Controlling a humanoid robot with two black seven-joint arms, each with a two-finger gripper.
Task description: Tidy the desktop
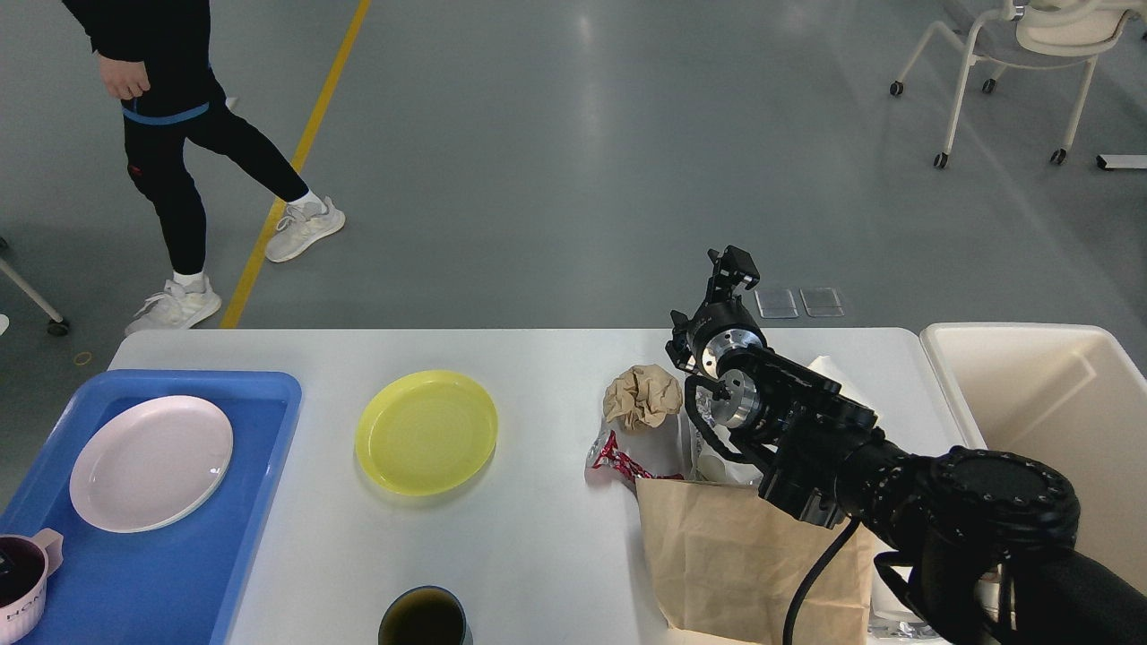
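The right gripper [733, 266] is raised over the far edge of the desktop [538, 537], seen end-on and dark, so whether its fingers are wide or narrow cannot be told; the left arm is out of view. Just below the arm lie a crumpled paper ball [642, 395], a red-and-white wrapper [612, 459] and a brown paper bag [735, 555]. Further left sit a yellow plate [426, 432], a dark cup [424, 618] at the near edge, and a blue tray [179, 573] carrying a pink plate [150, 462] and a mug [22, 578]; a cream bin [1039, 394] stands at the right end.

The white desktop [538, 546] lies flat, rounded corners, cluttered.
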